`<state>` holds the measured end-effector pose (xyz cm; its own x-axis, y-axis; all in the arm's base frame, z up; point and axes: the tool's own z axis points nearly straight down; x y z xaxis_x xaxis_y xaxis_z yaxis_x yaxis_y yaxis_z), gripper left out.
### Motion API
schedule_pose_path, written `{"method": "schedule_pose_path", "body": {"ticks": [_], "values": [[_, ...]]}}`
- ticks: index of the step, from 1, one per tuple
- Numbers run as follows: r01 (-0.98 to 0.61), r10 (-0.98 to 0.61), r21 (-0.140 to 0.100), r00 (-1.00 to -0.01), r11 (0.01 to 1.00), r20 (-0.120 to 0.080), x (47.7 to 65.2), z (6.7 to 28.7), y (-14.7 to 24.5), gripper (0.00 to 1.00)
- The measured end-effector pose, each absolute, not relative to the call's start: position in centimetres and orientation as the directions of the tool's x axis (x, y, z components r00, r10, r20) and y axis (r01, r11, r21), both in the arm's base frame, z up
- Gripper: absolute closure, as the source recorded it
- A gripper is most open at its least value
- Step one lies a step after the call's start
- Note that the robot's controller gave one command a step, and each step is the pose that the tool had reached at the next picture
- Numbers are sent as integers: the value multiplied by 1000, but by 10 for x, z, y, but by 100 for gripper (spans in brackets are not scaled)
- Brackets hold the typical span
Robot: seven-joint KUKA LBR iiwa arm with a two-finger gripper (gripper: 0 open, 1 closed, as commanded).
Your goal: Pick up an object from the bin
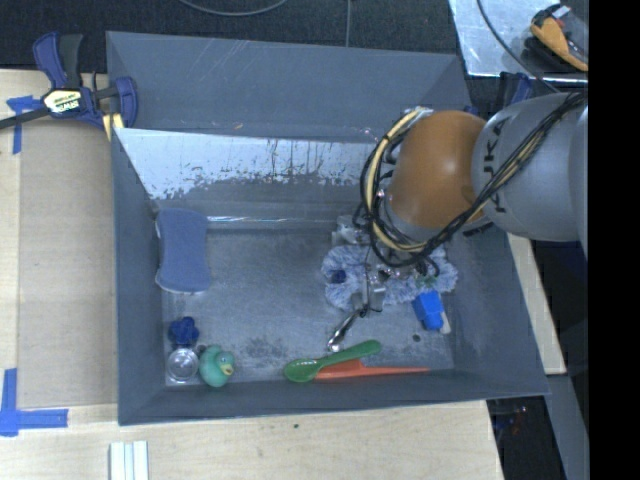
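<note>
My gripper (375,288) hangs low over the right half of the bin, just below the orange wrist cover. It is over a crumpled blue and white cloth (340,268) that spreads out beneath it. A small blue block (430,310) lies on the cloth's right edge. A thin silvery metal piece (344,330) slants down and left from under the gripper toward the front. Whether it is touching the gripper I cannot tell. A green spoon (325,363) lies in front of it, beside a long orange stick (385,371).
A blue sponge-like pad (183,248) leans on the left wall. In the front left corner sit a small dark blue piece (182,330), a clear ball (181,365) and a green rounded toy (216,367). The arm and its cables cover the bin's right back corner.
</note>
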<state>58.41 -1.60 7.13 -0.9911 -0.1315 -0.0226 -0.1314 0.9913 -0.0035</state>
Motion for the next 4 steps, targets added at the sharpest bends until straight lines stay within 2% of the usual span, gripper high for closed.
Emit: {"method": "schedule_pose_path", "body": {"ticks": [1, 2, 4], "values": [[-408, -408, -6, -913, 913, -22, 581, 74, -32, 100], [-407, -407, -6, -913, 913, -22, 581, 74, -32, 100], [-404, -404, -5, -915, 915, -19, 579, 135, -32, 100]]}}
